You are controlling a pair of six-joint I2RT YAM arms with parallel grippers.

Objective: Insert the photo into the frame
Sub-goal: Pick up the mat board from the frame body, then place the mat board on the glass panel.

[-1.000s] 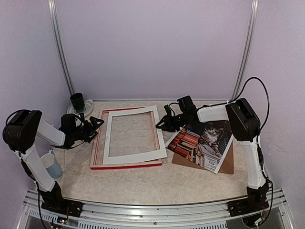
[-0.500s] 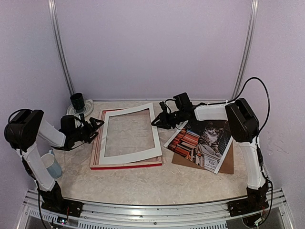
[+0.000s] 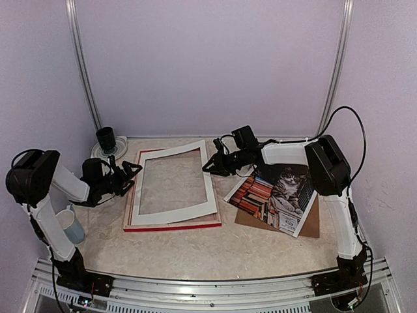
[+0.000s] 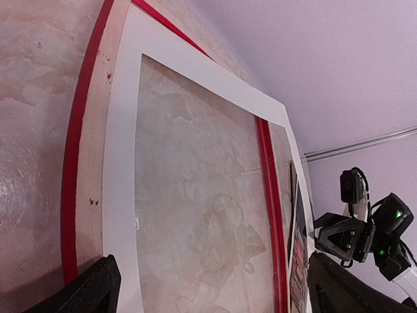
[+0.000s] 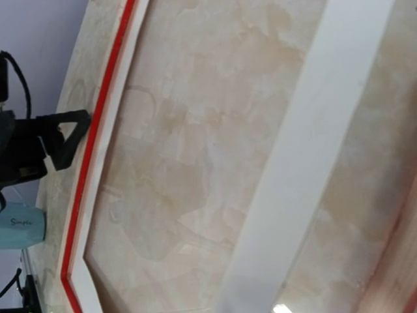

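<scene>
The photo (image 3: 273, 192), a tabby cat among books, lies at the right on a brown backing board (image 3: 311, 223). The frame (image 3: 132, 195), with pale wood back and red edges, lies flat at centre left. It also shows in the left wrist view (image 4: 75, 169). A white mat board (image 3: 176, 212) lies skewed on it. My right gripper (image 3: 212, 164) is shut on the mat's right edge, left of the photo. Its fingers do not show in its own view, where the mat strip (image 5: 306, 143) runs to the bottom edge. My left gripper (image 3: 130, 171) is open and empty at the frame's left rail.
A pale blue cup (image 3: 70, 225) stands at the near left beside my left arm. A black object on a white dish (image 3: 106, 139) sits at the back left corner. Walls close in the back and both sides.
My right gripper has moved left with the mat's right edge, and the mat has slid left and turned over the frame. The left arm, photo and frame stay put.
</scene>
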